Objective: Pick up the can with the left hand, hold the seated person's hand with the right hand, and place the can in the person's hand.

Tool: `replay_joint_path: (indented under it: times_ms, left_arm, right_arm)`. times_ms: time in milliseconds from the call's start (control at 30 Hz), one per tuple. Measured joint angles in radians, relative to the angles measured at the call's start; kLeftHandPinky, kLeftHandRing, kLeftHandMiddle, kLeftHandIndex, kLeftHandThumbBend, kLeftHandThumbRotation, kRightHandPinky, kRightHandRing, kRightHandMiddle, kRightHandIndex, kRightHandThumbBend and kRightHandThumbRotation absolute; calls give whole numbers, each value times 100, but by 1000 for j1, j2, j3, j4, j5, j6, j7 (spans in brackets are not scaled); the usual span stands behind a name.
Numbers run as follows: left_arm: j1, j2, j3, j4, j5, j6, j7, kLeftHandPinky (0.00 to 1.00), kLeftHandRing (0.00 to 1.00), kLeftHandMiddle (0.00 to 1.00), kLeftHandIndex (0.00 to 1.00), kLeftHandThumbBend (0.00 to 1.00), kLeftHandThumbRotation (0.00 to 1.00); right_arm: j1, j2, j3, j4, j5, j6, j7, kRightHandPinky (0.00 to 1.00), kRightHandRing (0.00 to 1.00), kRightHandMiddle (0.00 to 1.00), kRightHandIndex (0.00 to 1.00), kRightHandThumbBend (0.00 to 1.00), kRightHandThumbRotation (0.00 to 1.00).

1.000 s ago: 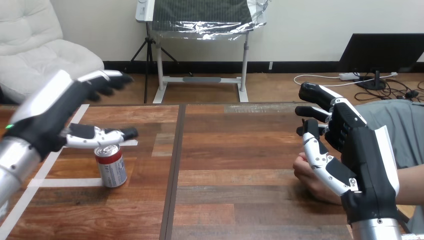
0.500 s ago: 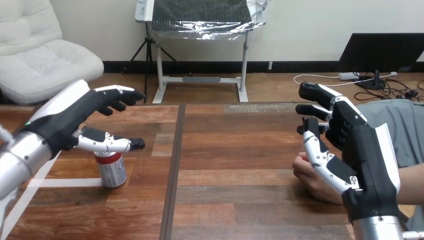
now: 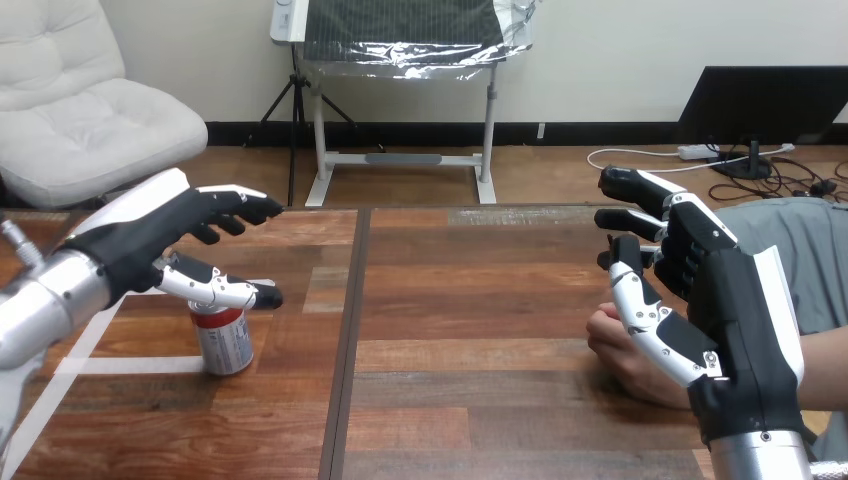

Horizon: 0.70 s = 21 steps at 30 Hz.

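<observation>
A red, white and blue can stands upright on the wooden table at the left. My left hand hovers just above and behind it, open, thumb stretched over the can's top, fingers pointing right. At the right my right hand is raised with its fingers bent, open and holding nothing. The person's hand rests as a loose fist on the table, partly hidden behind my right hand; I cannot tell whether they touch.
White tape lines mark a square on the table around the can. A dark seam runs front to back through the table's middle.
My left hand has dropped lower and drawn back toward the can, its thumb now just over the can's top. The right hand and the person's hand have barely moved.
</observation>
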<state>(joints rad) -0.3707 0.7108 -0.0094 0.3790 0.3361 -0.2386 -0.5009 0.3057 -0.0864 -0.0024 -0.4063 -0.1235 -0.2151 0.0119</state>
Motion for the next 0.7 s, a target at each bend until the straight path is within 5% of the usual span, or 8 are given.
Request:
replay_joint_path:
  times_ms: [700]
  left_arm:
    - [-92, 3, -92, 168, 111, -49, 41, 72, 80, 83, 82, 88, 30]
  right_arm:
    - [0, 0, -6, 0, 0, 5, 16, 59, 74, 81, 75, 16, 0]
